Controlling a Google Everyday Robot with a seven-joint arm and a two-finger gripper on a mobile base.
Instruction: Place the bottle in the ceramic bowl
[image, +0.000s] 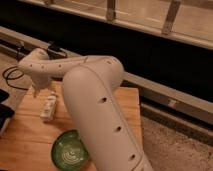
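The small white bottle (48, 108) lies on its side on the wooden table (30, 135), at the left. The dark green ceramic bowl (69, 150) with pale rings inside sits near the table's front edge, below and right of the bottle; the arm covers its right rim. My gripper (44, 91) hangs from the white arm (95, 95) above and left of the bottle's far end, with its two fingers apart and nothing between them. It is not touching the bottle.
A black cable (11, 75) loops on the floor past the table's left end. A dark object (5, 114) sits at the left edge. A metal rail and dark wall (165, 55) run behind. Speckled floor (175, 145) lies to the right.
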